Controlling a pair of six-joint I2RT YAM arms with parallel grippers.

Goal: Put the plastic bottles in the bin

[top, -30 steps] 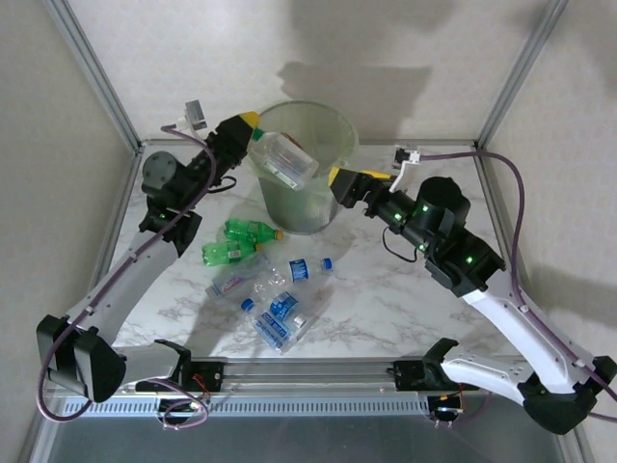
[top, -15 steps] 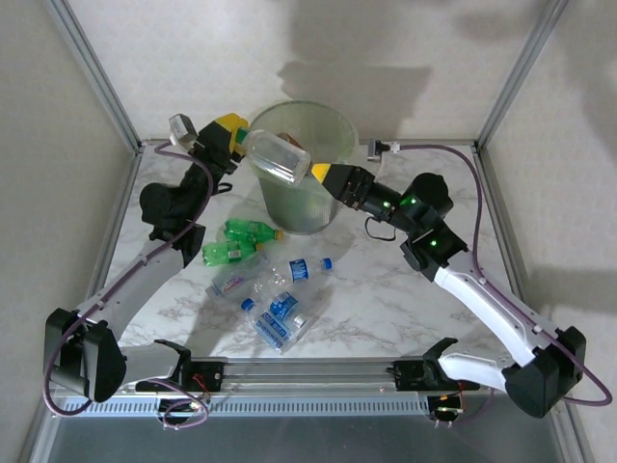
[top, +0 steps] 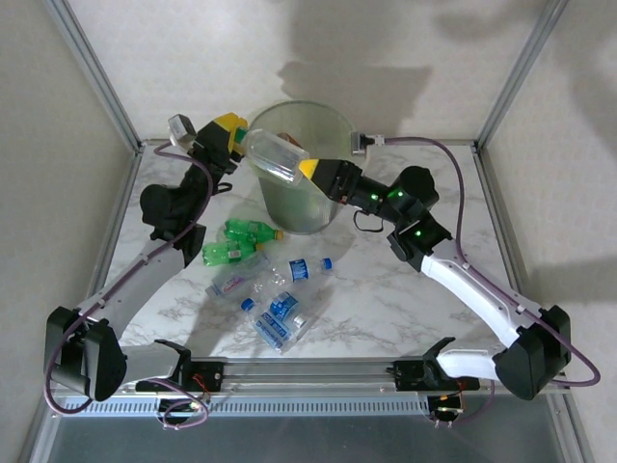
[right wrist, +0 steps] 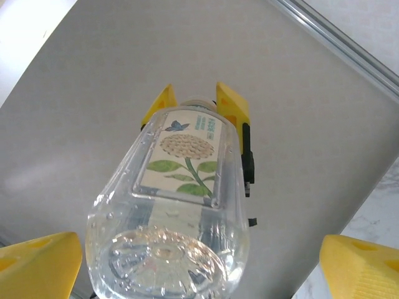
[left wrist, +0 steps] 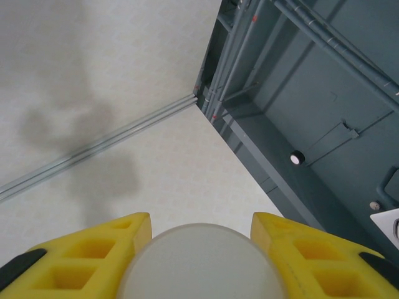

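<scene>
Right claw (top: 310, 169) moved in within last second, fingers spread wide, base of bottle (top: 277, 157) now between them. Left claw (top: 229, 125) clamped bottle's cap end. Bin (top: 333, 118) below both claws; drop or handover seemed near.

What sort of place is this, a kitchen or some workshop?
Probably a robotics test cell: aluminium frame posts and blank white panels enclose a marble-patterned table, with a left arm and right arm bolted to a rail.
</scene>
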